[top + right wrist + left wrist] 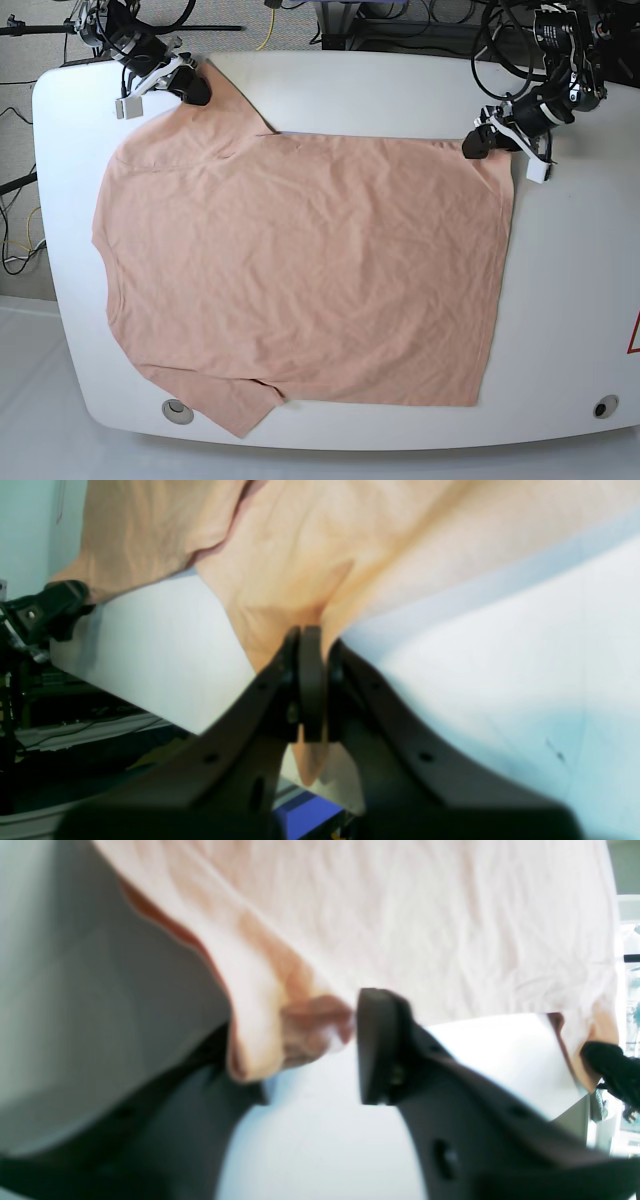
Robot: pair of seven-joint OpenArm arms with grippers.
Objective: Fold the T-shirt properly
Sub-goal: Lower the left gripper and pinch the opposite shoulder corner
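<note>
The salmon-pink T-shirt (pixel 300 270) lies spread flat on the white table (pixel 580 300). Its sleeves are toward the base view's left and its hem toward the right. My left gripper (pixel 478 145) is at the far right corner of the shirt. In the left wrist view its jaws (pixel 300 1050) stand apart around a bunched fold of cloth (pixel 310 1025) that touches one pad. My right gripper (pixel 195 92) is at the far left corner. In its wrist view it (pixel 312 645) is shut on a pinch of the T-shirt (pixel 280 570), with a tip of cloth hanging below the pads.
The table's rounded far edge runs just behind both grippers, with cables and stands beyond it. Two round fittings (pixel 178 408) (pixel 600 407) sit near the table's front corners. Bare white tabletop lies to the right of the shirt.
</note>
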